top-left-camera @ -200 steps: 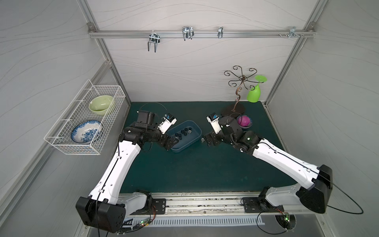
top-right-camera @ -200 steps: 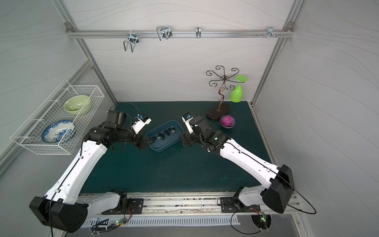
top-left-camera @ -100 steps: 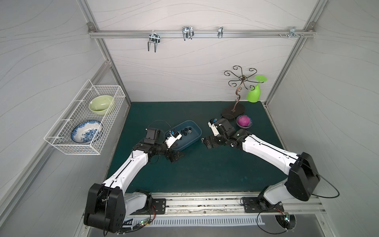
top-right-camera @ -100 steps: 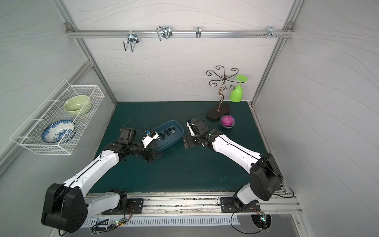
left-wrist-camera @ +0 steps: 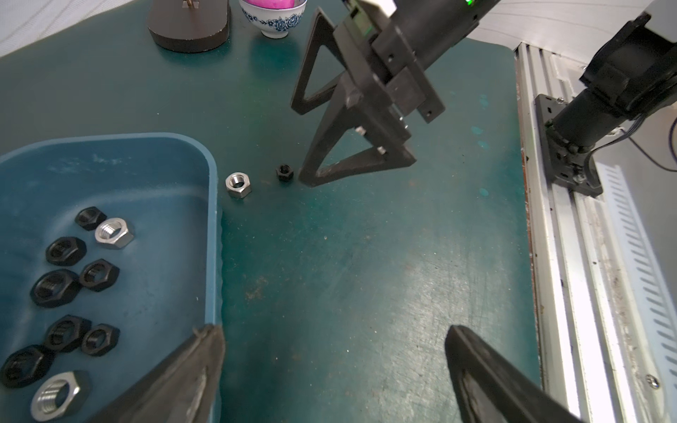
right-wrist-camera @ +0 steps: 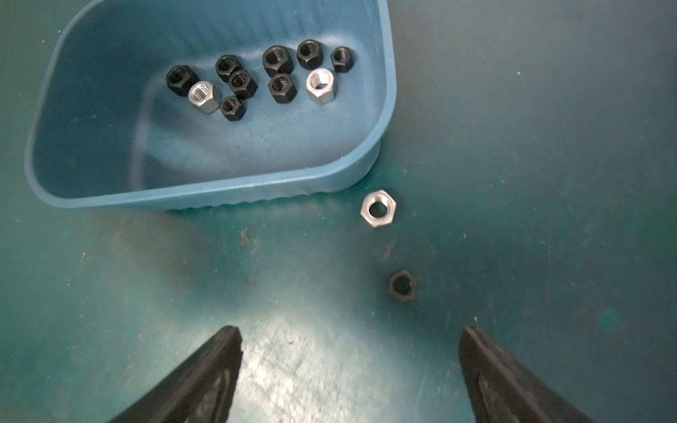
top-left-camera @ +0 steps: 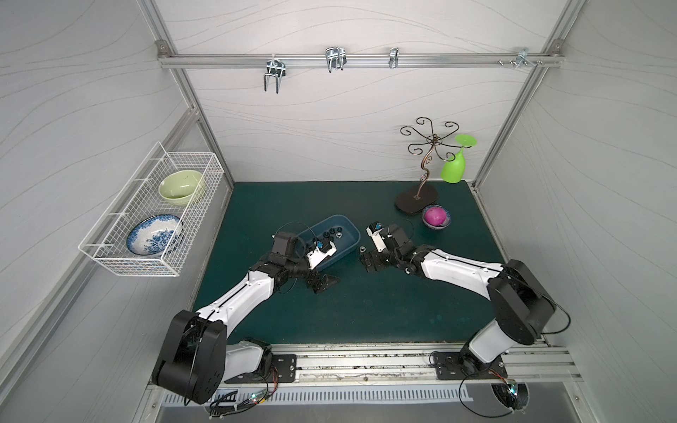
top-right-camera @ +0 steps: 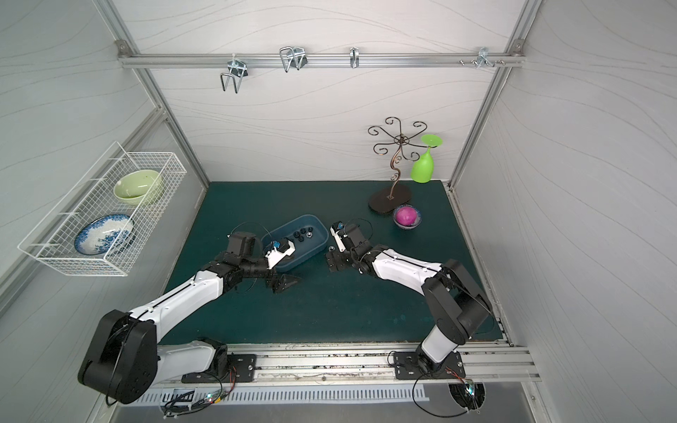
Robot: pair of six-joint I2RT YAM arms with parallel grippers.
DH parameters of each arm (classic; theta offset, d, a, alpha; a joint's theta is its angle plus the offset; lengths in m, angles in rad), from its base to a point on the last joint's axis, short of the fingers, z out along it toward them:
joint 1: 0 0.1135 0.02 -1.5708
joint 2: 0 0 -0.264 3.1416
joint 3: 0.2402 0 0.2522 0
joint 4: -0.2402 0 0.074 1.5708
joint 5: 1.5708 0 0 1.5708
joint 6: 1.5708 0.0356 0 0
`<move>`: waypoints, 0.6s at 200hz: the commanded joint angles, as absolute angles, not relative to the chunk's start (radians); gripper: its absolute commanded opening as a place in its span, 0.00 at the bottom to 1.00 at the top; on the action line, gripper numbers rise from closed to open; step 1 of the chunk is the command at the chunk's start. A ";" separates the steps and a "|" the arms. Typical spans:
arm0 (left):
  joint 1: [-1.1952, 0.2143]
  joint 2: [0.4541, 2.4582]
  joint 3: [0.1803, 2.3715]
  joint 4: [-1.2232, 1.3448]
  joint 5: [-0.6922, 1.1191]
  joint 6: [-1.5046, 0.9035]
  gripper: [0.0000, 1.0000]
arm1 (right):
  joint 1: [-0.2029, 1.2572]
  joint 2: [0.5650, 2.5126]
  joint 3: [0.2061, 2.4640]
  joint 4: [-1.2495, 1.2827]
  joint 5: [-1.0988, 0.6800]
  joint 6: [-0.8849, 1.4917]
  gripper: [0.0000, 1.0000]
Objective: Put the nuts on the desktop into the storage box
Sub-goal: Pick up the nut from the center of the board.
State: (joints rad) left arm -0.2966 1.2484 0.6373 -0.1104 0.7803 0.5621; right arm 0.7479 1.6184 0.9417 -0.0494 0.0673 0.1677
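Since the tiny black hexagonal metal nut (right-wrist-camera: 402, 286) looks rigid, light, slick, pinch opposite flats with the released right end effector (right-wrist-camera: 350, 333); left end effector (left-wrist-camera: 331, 331) also released.

Storage box (top-left-camera: 348, 241) partly hidden behind wrist of left hand (top-left-camera: 325, 284); black nut (right-wrist-camera: 402, 285) ahead of right hand (right-wrist-camera: 351, 335) indiscernible in both top views.
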 commanded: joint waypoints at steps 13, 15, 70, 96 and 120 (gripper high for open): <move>-0.329 1.264 0.656 -0.084 0.750 0.613 0.99 | 0.695 1.709 0.984 -0.054 0.035 0.201 0.86; -0.329 1.265 0.658 -0.085 0.748 0.614 0.99 | 0.691 1.714 0.988 -0.060 0.029 0.205 0.85; -0.376 1.294 0.682 -0.115 0.684 0.630 0.99 | 0.653 1.818 1.068 -0.169 -0.036 0.263 0.71; -0.385 1.299 0.687 -0.118 0.669 0.632 0.99 | 0.654 1.858 1.114 -0.219 -0.016 0.256 0.59; -0.386 1.299 0.684 -0.110 0.660 0.624 0.99 | 0.654 1.876 1.123 -0.239 0.007 0.257 0.56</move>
